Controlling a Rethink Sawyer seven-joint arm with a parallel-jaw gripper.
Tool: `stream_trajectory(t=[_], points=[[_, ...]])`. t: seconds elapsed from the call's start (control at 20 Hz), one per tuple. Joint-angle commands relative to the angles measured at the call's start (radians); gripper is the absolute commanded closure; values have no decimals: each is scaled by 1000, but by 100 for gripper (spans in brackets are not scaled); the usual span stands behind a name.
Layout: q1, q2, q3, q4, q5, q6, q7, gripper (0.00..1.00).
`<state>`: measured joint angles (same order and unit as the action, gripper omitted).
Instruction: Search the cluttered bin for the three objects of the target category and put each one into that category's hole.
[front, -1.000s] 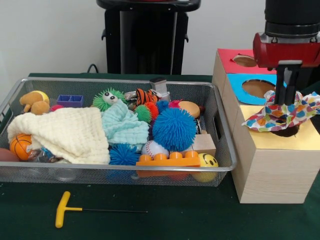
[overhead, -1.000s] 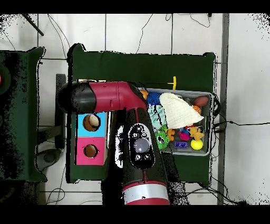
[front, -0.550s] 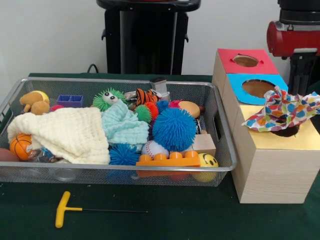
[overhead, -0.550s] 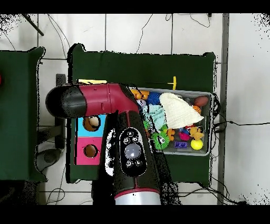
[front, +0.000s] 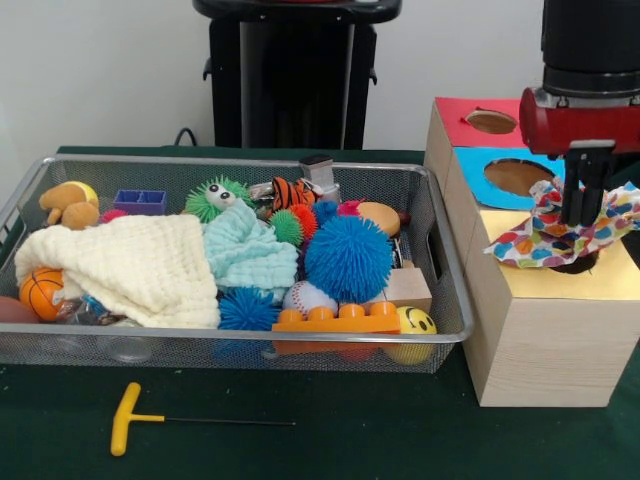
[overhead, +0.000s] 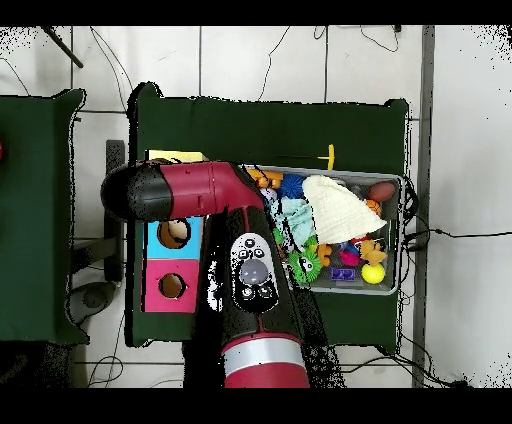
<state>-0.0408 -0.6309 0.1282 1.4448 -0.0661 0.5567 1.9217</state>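
Red-and-black Sawyer gripper (front: 583, 205) hangs over yellow-topped wooden box (front: 560, 330), nearest of three at right. Jaws: shut, tips sit down in the folds of the multicolour polka-dot cloth (front: 560, 225).

Cloth lies bunched across the yellow box's hole, corners draped over the top, not yet through; prob. needs poking in, hence gripper straight above it.

Blue-topped box (front: 505, 172) and red-topped box (front: 480, 120) further back, holes clear.

Silver wire-mesh bin (front: 440, 300) at left holds cream knitted cloth (front: 140, 265) and light teal cloth (front: 245, 250) on top of the toys; likely the other two targets.
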Motion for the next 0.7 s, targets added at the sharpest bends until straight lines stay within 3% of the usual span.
stream_trajectory(t=[0.05,0.7], points=[[-34,70,39,38,-68,-32,-2,100],[-26,64,31,33,-71,-17,-8,100]])
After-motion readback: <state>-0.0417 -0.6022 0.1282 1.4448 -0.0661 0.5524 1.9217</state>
